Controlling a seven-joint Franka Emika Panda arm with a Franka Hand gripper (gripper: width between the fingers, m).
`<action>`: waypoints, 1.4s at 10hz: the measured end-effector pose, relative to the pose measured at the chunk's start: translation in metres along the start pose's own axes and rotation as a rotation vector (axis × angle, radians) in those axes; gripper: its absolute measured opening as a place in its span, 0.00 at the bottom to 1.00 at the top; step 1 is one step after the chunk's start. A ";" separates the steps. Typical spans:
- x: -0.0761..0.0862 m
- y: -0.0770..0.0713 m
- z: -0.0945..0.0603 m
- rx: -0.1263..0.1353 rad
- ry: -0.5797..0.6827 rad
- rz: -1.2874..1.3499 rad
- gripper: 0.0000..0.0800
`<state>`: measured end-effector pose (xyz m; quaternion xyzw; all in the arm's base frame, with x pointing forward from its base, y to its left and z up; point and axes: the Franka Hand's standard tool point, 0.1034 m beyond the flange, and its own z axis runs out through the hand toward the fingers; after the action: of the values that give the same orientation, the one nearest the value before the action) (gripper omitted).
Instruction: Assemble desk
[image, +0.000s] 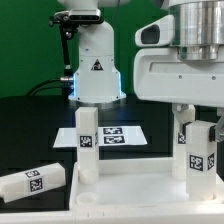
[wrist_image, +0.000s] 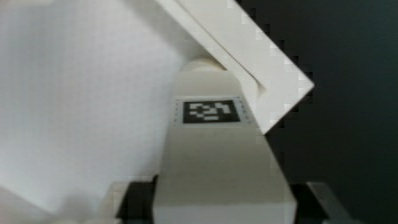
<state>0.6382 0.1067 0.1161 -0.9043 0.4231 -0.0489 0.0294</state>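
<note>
The white desk top (image: 130, 192) lies flat at the front of the exterior view. One white leg (image: 88, 140) stands upright on its left part. My gripper (image: 197, 127) is shut on a second tagged leg (image: 198, 152) and holds it upright at the top's right corner. In the wrist view this leg (wrist_image: 217, 130) runs out from between my dark fingers (wrist_image: 146, 196), with the gripper (wrist_image: 222, 202) closed around it, and the desk top (wrist_image: 80, 100) lies beyond. A third leg (image: 30, 181) lies on its side at the exterior view's left. A fourth leg stands upright behind the held one.
The marker board (image: 112, 134) lies flat on the black table behind the desk top. The robot base (image: 95, 65) stands at the back, with a cable trailing to the exterior view's left.
</note>
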 end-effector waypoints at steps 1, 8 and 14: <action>-0.001 0.001 0.000 -0.008 -0.002 0.154 0.36; 0.001 0.001 0.000 0.004 -0.106 0.976 0.36; -0.006 -0.009 -0.002 0.023 -0.086 0.681 0.75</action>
<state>0.6410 0.1175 0.1183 -0.7121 0.6983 -0.0026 0.0719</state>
